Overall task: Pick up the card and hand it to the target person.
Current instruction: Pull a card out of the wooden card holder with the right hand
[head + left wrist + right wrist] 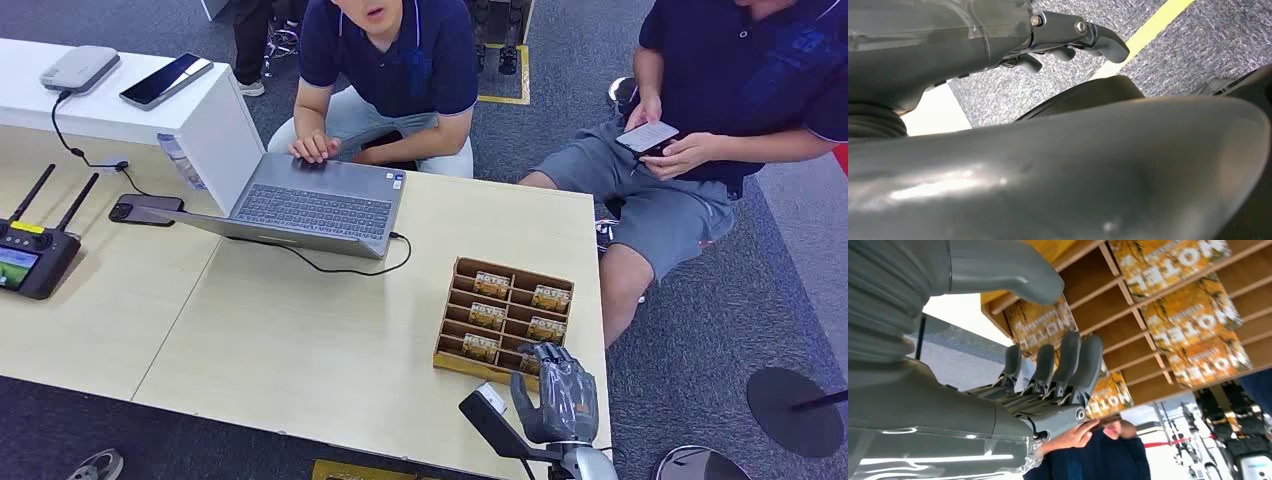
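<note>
A wooden compartment box (458, 300) stands at the table's near right corner, with several orange printed cards (488, 316) lying in its slots. My right hand (556, 392) hovers at the box's near right corner with its fingers apart and nothing in them. In the right wrist view the fingers (1068, 365) stretch toward the cards (1193, 315), the thumb (1003, 270) held apart. My left hand (1073, 37) hangs over the carpet and holds nothing. One person (395, 60) sits behind the laptop. A second person (740, 80) sits at the right with a phone.
An open laptop (315, 205) with a black cable (350, 268) lies at the middle back of the table (300, 340). A remote controller (30, 255) and a phone (145, 209) lie at the left. A white block (215, 125) carries a grey device and another phone.
</note>
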`<state>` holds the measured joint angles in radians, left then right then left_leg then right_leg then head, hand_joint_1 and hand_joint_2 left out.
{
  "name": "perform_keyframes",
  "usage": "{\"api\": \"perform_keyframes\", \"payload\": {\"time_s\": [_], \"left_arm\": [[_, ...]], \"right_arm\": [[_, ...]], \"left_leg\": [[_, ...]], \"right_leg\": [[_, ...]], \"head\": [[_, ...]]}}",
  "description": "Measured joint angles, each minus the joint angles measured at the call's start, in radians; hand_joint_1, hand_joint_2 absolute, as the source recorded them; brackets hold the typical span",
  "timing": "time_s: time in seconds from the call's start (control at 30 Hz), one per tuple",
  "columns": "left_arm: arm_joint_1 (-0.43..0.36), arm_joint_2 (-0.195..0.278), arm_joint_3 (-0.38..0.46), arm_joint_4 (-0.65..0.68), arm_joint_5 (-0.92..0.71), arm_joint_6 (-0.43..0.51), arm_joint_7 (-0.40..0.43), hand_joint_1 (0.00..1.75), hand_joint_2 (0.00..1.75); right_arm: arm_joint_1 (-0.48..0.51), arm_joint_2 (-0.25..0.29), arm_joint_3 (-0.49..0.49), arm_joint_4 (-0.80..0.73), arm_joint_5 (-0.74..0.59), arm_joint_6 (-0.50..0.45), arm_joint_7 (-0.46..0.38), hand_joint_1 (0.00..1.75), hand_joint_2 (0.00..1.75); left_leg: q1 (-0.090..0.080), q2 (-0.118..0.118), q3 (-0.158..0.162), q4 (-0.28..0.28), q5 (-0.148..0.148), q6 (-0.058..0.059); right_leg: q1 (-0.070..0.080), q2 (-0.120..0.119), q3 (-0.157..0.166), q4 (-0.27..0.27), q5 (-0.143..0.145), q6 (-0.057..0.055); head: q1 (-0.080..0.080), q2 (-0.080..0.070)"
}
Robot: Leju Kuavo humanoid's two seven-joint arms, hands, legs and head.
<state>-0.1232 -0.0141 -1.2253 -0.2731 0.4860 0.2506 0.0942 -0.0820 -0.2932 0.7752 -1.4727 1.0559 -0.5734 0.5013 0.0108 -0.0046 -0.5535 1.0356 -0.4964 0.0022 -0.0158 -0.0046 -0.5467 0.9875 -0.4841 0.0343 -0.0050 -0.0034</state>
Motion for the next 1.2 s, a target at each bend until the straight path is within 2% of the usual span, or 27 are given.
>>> {"api": "perform_keyframes", "payload": {"time_s": [0.87, 1.2], "left_arm": [[0.0, 0.0, 0.0, 0.0, 0.0, 0.0, 0.0, 0.0, 0.0], [0.0, 0.001, 0.0, 0.0, 0.0, 0.0, -0.001, 0.0, 0.0]], "right_arm": [[-0.003, 0.003, -0.002, 0.036, 0.014, -0.052, 0.006, 0.91, 1.75], [-0.002, -0.01, -0.04, -0.1, 0.12, -0.038, 0.015, 0.92, 1.75]], "left_leg": [[0.0, 0.0, 0.0, 0.0, 0.0, 0.0], [0.0, 0.0, 0.0, 0.0, 0.0, 0.0]], "right_leg": [[0.0, 0.0, 0.0, 0.0, 0.0, 0.0], [0.0, 0.0, 0.0, 0.0, 0.0, 0.0]], "head": [[0.0, 0.0], [0.0, 0.0]]}}
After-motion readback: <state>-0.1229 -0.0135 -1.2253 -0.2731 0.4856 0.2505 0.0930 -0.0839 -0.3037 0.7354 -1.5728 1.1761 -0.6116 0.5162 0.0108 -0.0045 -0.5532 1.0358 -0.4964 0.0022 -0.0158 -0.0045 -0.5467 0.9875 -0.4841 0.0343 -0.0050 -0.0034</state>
